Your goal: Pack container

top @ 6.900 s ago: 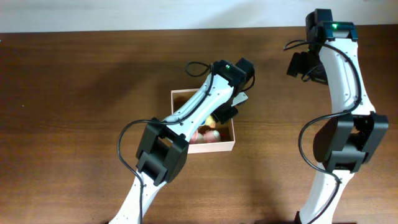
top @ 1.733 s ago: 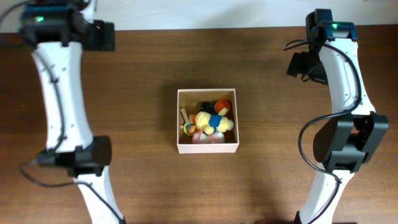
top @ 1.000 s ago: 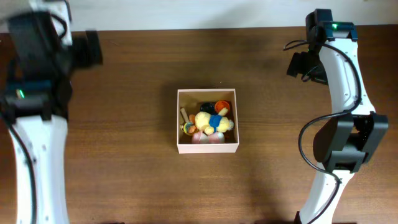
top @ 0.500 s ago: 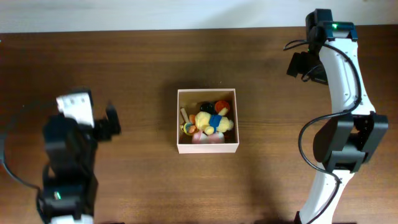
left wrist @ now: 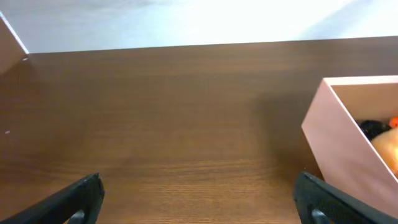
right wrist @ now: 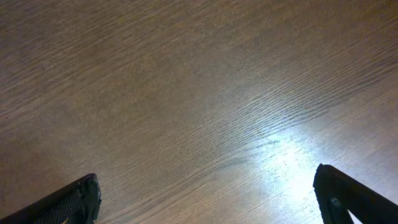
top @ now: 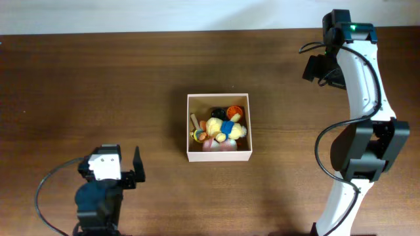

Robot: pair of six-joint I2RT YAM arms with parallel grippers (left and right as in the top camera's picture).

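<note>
The container [top: 218, 156], a square white-walled box, sits mid-table holding a yellow plush toy [top: 226, 129] and several other small toys. Its pale side wall [left wrist: 339, 146] shows at the right of the left wrist view. My left arm [top: 102, 190] is folded at the near left, well away from the box. The left gripper [left wrist: 198, 191] is open over bare wood, nothing between its fingers. My right arm [top: 357, 78] reaches to the far right. The right gripper [right wrist: 206, 185] is open above bare table and holds nothing.
The brown wooden table [top: 131, 85] ends at a pale wall along the far side [top: 164, 13]. A tan slanted edge [left wrist: 11, 42] shows in the upper left corner of the left wrist view. Light glares off the wood [right wrist: 280, 155] under the right gripper.
The left arm has swung from the far left corner down to the near left edge and folded there. The right arm and the container have not moved.
</note>
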